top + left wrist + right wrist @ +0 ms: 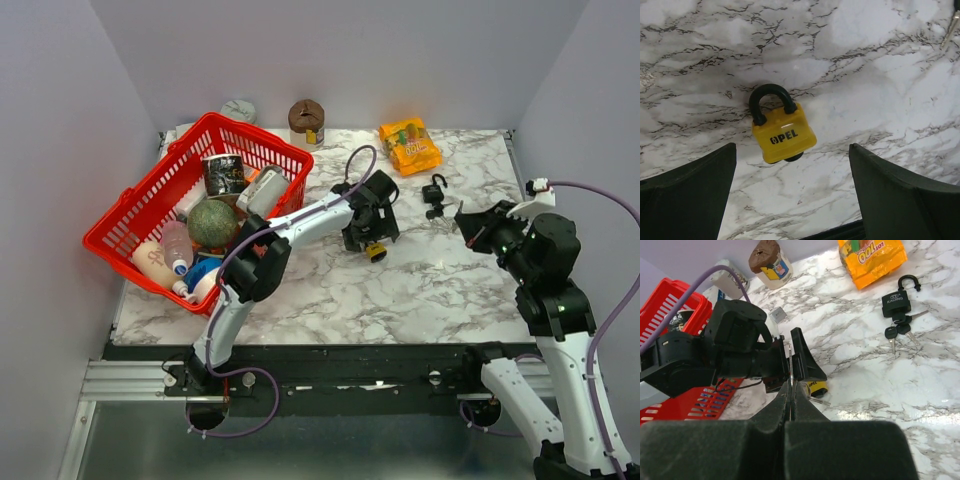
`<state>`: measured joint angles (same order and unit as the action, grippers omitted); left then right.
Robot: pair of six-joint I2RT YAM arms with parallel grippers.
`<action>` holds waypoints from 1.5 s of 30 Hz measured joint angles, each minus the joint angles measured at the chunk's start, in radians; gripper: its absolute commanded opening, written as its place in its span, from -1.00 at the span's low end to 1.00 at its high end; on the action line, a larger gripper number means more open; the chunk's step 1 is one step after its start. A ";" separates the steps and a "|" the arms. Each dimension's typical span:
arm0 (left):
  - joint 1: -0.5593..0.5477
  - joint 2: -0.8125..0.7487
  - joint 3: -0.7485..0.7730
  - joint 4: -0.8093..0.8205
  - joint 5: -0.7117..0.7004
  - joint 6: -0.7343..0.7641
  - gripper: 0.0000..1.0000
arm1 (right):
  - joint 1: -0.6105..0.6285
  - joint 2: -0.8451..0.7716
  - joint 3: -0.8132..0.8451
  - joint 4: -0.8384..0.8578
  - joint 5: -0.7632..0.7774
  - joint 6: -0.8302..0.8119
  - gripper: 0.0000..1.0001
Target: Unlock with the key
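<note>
A yellow padlock (784, 136) with a black shackle lies flat on the marble table (880, 75); it also shows under the left arm's head as the padlock (376, 252). My left gripper (792, 147) hangs just above it, fingers wide open on either side, touching nothing. My right gripper (791, 385) is shut on a key (789, 357), whose thin metal blade sticks up past the fingertips, with a ring and a second key dangling beside it. The right gripper (463, 218) is held off to the right of the padlock, pointing toward it.
A black padlock (434, 195) with its own keys (900, 332) lies at the back right. An orange snack bag (410, 145) and a brown-lidded jar (307, 120) stand at the far edge. A red basket (130, 215) full of items fills the left side.
</note>
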<state>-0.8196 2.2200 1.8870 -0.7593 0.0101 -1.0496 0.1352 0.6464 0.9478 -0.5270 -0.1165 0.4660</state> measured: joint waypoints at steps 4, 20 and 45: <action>0.000 0.043 0.008 -0.011 -0.003 -0.066 0.88 | 0.000 -0.010 -0.003 0.000 0.000 -0.005 -0.99; 0.002 0.097 0.063 -0.056 -0.010 -0.107 0.49 | 0.000 -0.031 -0.011 0.001 0.000 -0.022 -0.99; -0.014 0.054 0.023 -0.035 0.010 0.016 -1.00 | 0.000 0.034 -0.025 0.000 -0.160 -0.156 -0.99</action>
<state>-0.8337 2.2742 1.9102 -0.7948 0.0200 -1.0332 0.1352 0.6804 0.9226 -0.5266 -0.2768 0.3096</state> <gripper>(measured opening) 0.523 0.013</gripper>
